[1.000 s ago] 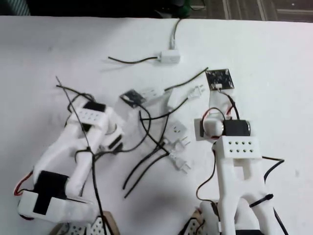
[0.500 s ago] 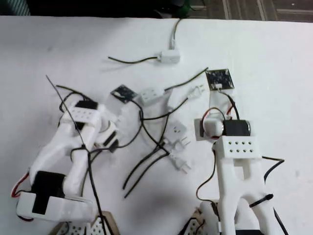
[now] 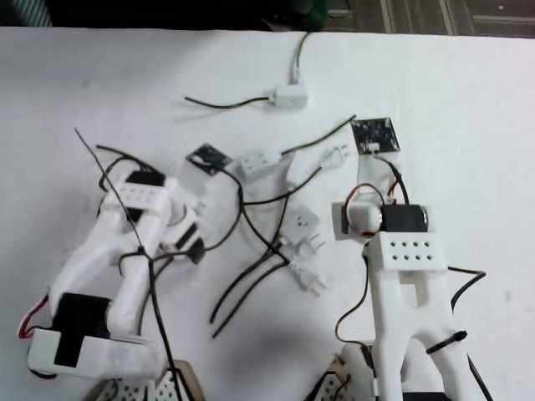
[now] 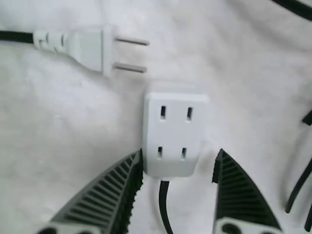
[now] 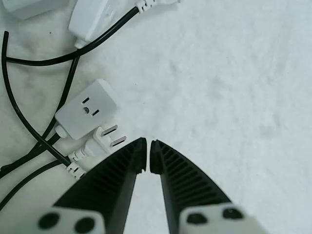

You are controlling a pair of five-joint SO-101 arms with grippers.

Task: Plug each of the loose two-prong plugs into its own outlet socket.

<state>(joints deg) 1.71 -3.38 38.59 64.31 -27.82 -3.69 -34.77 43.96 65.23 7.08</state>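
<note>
Left arm (image 3: 125, 242) slightly leftward, left hand (image 4: 179, 156) open astride one outlet (image 4: 174, 129) beside one plug (image 4: 90, 46); right hand (image 5: 147, 151) closed.

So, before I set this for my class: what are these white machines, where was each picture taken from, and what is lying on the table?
These are two small robot arms, the left arm and the right arm, at a white table. The high view looks down on both. The other two pictures come from a camera on each arm's wrist. The left gripper is open on either side of a white outlet block, and a loose two-prong plug lies just beyond it. The right gripper is shut and empty, near a three-hole socket and another plug. Black cords trail across the table.
</note>
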